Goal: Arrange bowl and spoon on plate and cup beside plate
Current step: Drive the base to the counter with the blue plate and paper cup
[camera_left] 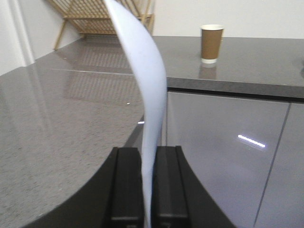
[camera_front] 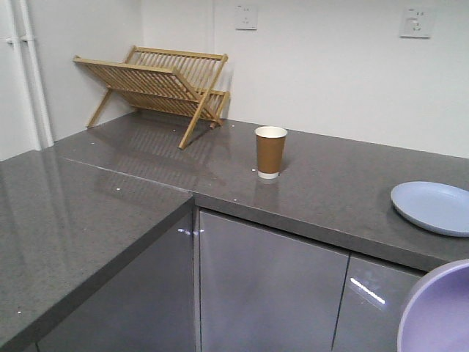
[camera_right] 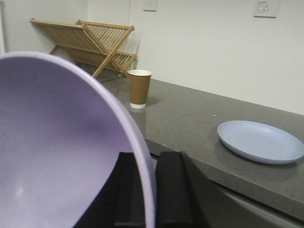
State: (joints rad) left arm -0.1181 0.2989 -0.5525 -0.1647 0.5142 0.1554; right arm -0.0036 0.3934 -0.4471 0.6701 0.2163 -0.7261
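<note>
right tool clamped on the rim of the small lavender plastic bowl, left tool clamped on the pale-blue plastic spoon, both aloft; bowl-placing step, next likely level it over the round light-blue plate

Purple bowl held, spoon gripped upright, cup standing, plate flat

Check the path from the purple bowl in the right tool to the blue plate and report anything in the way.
Nothing visible blocks it. The bowl, clamped by the right tool, faces bare countertop before the empty plate; the cup stands apart, left of it.
</note>
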